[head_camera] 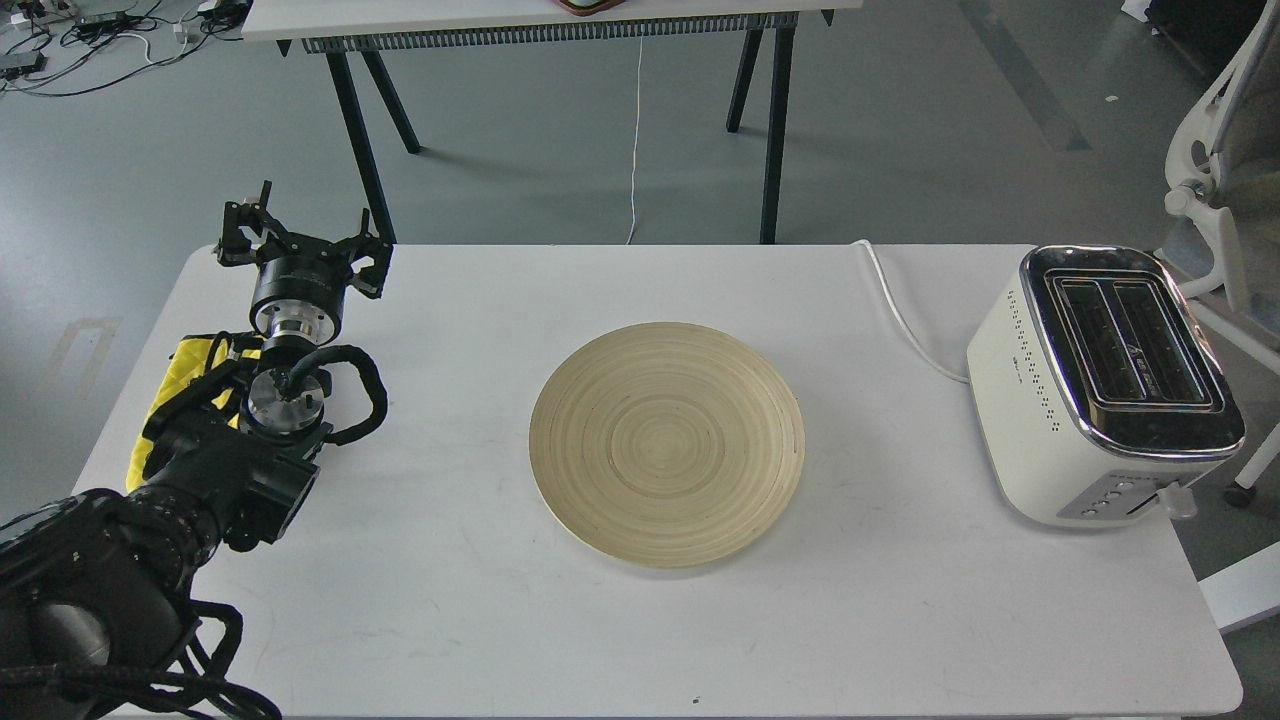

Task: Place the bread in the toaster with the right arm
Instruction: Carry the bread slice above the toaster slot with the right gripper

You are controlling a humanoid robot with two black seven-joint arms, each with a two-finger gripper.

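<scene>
The cream-white toaster (1100, 385) with a chrome top stands at the right end of the white table (480, 620). Both its black slots look empty. The bread is out of view. My right arm and its gripper are out of view too. My left gripper (300, 240) rests at the table's far left, fingers spread open and empty.
A round wooden plate (667, 443) lies bare in the table's middle. A yellow cloth (180, 375) lies under my left arm. The toaster's white cord (905, 320) runs to the back edge. A white chair (1220, 200) stands right of the toaster; another table stands behind.
</scene>
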